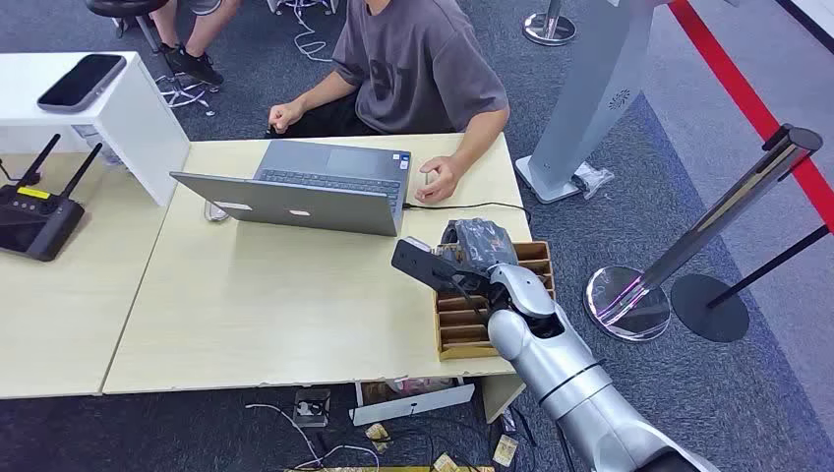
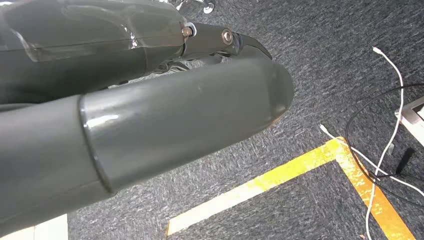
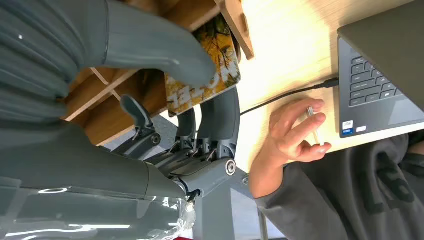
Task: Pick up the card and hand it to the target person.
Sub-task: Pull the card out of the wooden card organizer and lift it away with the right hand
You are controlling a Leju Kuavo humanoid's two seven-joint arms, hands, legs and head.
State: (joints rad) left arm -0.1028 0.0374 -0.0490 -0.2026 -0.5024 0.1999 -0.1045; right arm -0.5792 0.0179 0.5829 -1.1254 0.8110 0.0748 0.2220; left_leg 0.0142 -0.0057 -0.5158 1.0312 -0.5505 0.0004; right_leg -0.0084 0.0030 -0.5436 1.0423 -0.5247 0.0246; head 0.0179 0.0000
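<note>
Right hand [image 3: 200,95]: thumb and fingers pinch one card [image 3: 207,75], yellow-printed, just above the wooden slotted tray [image 1: 536,258]. Pickup apparently done; handover left. One person's hand [image 3: 292,132] rests near one laptop [image 1: 315,187], on one table [image 1: 246,305]. Left hand [image 2: 150,110]: holds nothing visible; it is open.

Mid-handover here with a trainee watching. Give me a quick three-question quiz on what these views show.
1. True or false: the right hand holds the card.
2. What lies directly below that card? A) the laptop B) the wooden divider box C) the router
3. The person's hand nearest the box rests on the ____.

Key: 1 true; 2 B; 3 table.
</note>
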